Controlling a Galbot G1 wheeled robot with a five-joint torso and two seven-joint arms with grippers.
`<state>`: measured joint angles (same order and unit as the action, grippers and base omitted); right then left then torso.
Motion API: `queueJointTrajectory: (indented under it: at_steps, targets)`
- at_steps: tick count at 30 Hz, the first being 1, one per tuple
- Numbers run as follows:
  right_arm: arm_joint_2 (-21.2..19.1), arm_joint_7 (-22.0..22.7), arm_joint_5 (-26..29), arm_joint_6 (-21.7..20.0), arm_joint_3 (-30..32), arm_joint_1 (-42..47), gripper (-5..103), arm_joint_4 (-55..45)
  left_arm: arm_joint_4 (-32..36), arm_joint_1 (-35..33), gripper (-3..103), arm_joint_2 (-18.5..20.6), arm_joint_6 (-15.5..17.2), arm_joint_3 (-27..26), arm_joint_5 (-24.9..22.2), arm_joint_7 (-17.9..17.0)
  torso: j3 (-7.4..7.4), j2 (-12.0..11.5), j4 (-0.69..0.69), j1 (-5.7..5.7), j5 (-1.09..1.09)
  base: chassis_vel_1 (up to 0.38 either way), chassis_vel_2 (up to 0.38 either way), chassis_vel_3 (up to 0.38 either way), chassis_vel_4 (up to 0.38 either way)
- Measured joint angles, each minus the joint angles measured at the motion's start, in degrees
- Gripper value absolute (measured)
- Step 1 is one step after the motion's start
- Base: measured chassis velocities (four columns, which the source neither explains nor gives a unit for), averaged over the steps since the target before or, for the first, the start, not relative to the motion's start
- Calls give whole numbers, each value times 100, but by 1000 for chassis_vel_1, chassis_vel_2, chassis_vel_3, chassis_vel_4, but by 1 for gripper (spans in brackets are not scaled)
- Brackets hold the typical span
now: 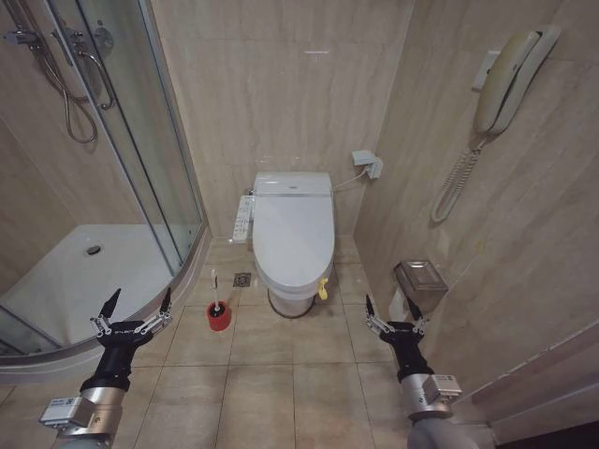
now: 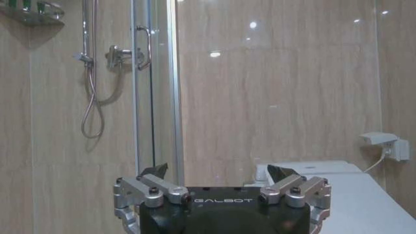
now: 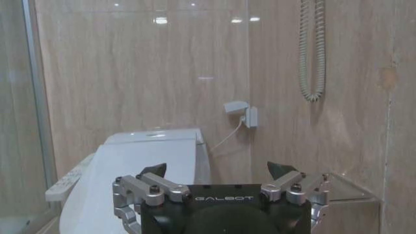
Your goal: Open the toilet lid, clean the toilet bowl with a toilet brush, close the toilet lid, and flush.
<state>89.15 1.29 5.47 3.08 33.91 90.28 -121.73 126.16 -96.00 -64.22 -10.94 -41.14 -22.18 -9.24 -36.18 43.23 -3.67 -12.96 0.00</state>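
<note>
Reading GALBOT, left gripper (image 2: pixel 221 176) and right gripper (image 3: pixel 217 171) hang spread wide before the closed toilet lid (image 1: pixel 294 229).

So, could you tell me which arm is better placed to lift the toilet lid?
Probably the right. The right gripper, open, is on the side of the closed toilet lid where its yellow strap hangs; the left gripper is nearer the toilet brush.
</note>
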Motion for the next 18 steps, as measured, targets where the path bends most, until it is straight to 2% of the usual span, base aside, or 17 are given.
queueJointTrajectory:
  at_steps: [18]
  targets:
    - [-6, 38, 55, -17, -8, 11, 100, 37, 0, 0, 100, 0, 0, 0, 0, 0, 0, 0, 0, 1, 0, 0, 0, 0, 0]
